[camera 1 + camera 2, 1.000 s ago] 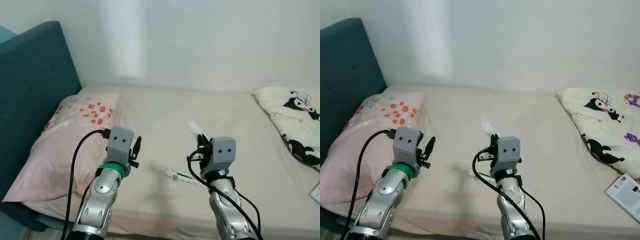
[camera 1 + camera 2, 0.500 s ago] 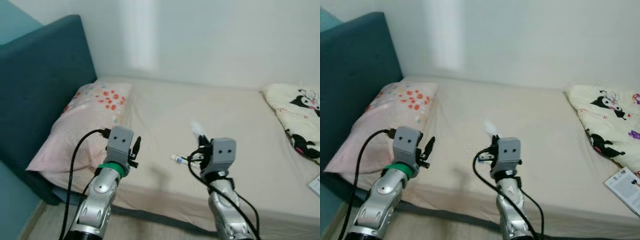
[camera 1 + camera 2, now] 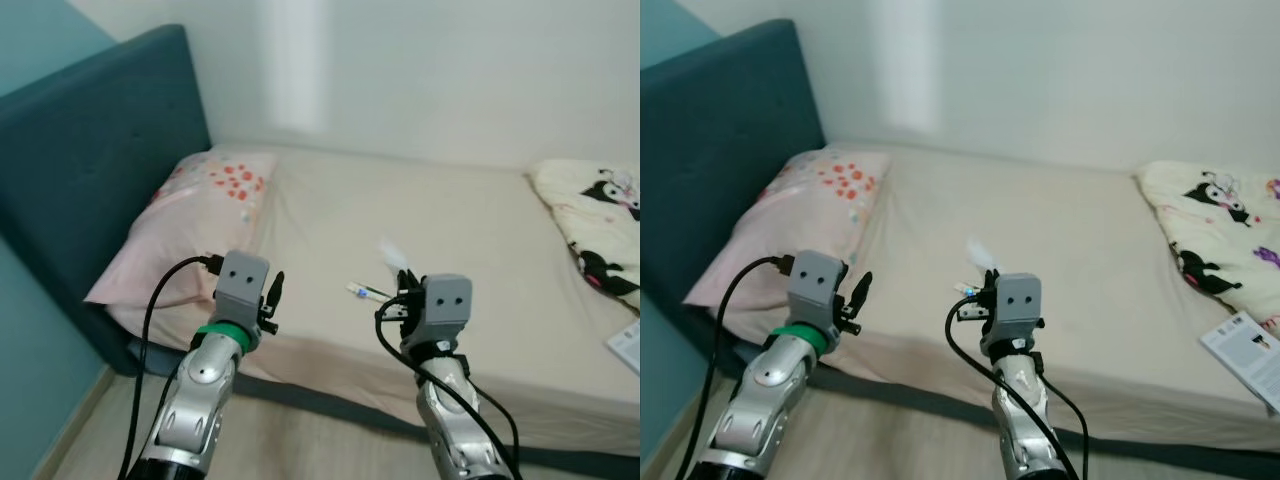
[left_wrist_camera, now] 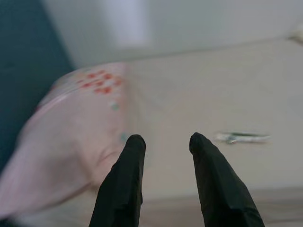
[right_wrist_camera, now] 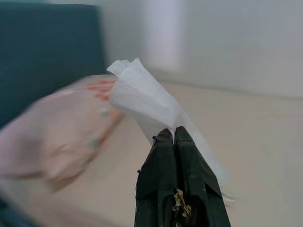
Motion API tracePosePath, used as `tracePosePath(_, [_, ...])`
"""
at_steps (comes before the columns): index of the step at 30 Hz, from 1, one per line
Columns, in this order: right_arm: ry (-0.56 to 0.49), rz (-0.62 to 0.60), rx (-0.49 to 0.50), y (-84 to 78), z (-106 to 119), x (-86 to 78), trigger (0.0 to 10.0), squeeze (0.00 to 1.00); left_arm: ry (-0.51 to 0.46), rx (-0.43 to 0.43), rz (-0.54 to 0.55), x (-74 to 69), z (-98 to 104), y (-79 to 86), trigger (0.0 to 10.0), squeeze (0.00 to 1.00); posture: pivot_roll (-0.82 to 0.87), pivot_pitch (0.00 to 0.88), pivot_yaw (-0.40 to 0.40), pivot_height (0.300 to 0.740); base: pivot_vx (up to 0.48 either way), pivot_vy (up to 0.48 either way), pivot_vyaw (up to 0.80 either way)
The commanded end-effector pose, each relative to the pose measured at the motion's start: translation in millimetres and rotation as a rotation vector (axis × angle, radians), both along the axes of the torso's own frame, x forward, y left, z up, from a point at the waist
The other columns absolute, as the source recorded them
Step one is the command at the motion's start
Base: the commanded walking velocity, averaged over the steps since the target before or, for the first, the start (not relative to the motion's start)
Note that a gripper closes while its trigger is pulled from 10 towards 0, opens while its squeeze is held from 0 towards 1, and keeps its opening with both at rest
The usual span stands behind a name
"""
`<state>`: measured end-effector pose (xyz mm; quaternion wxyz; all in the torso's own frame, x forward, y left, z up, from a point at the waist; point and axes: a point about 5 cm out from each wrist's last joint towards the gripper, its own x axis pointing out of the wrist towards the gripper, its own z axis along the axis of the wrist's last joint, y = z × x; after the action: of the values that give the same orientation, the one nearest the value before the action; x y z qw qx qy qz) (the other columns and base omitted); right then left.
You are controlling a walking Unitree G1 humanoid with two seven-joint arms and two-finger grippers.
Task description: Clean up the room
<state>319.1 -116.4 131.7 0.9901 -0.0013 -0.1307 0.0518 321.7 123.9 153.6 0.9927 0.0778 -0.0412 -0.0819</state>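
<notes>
Left eye view, from the left: a pink floral pillow point(image 3: 190, 235) lies by the teal headboard point(image 3: 90, 170), and the left gripper point(image 4: 163, 142) hangs parted and empty. On the beige mattress point(image 3: 470, 220) lies a small white tube point(image 3: 366, 291), light, stiff and probably slippery, best pinched mid-length. The right gripper point(image 5: 174, 135) is clamped on a thin white tissue point(image 5: 142, 97), flimsy and easily torn.

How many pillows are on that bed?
1: a pink flowered pillow lies at the bed's head end against the blue headboard. The cartoon-print thing at the far end looks like a blanket.
</notes>
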Motion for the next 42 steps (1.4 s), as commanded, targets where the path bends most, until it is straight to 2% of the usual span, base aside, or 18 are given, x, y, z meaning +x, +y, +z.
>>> tracePosePath(1, [0.018, -0.006, -0.006, -1.0, -4.5, -0.6, 10.0, 0.0, 0.016, -0.007, -0.012, -1.6, -3.2, -2.2, 10.0, 0.0, -0.08, 0.0, 0.091, 0.74, -0.296, 0.0, 0.0])
tracePosePath(17, [0.013, 0.018, -0.042, 2.0, -4.7, -0.1, 10.0, 0.0, 0.015, -0.002, -0.015, -1.6, -2.8, -1.6, 10.0, 0.0, -0.07, 0.0, 0.094, 0.74, -0.275, 0.0, 0.0])
tracePosePath(25, [0.013, 0.04, -0.038, 4.1, -5.6, -0.7, 10.0, 0.0, 0.031, 0.026, -0.015, -2.0, -6.5, -1.0, 10.0, 0.0, -0.08, 0.0, 0.094, 0.74, 0.0, 0.0, 0.75])
tracePosePath(29, [0.033, 0.062, -0.045, 6.4, -10.7, -1.9, 10.0, 0.0, 0.056, 0.077, -0.015, -3.7, -14.1, 2.7, 10.0, 0.0, -0.08, 0.0, 0.094, 0.74, 0.0, 0.0, 0.8])
tracePosePath(32, [0.058, 0.072, -0.051, 6.9, -18.6, -3.8, 10.0, 0.0, 0.142, 0.185, 0.011, -9.9, -37.5, 17.5, 10.0, 0.0, -0.08, 0.0, 0.099, 0.74, 0.0, 0.0, 0.79])
tracePosePath(36, [0.066, 0.074, -0.052, 7.2, -21.1, -4.5, 10.0, 0.0, 0.184, 0.209, 0.024, -13.9, -48.1, 25.6, 10.0, 0.0, -0.08, 0.0, 0.102, 0.74, 0.0, 0.0, 0.79])
tracePosePath(38, [0.082, 0.083, -0.055, 9.6, -25.5, -5.4, 10.0, 0.0, 0.242, 0.234, 0.063, -22.2, -64.8, 40.4, 10.0, 0.0, -0.08, 0.0, 0.105, 0.74, 0.0, 0.0, 0.79])
tracePosePath(39, [0.082, 0.083, -0.055, 9.6, -25.5, -5.4, 10.0, 0.0, 0.242, 0.234, 0.063, -22.2, -64.8, 40.4, 10.0, 0.0, -0.08, 0.0, 0.105, 0.74, 0.0, 0.0, 0.79])
tracePosePath(40, [0.092, 0.096, -0.056, 13.2, -28.0, -6.2, 10.0, 0.0, 0.286, 0.227, 0.1, -28.3, -74.1, 49.8, 10.0, 0.0, -0.07, 0.0, 0.105, 0.74, 0.0, 0.0, 0.79])
tracePosePath(42, [0.099, 0.11, -0.056, 16.7, -29.6, -6.7, 10.0, 0.0, 0.305, 0.222, 0.119, -32.2, -77.8, 54.3, 10.0, 0.0, -0.07, 0.0, 0.105, 0.74, 0.0, 0.0, 0.79])
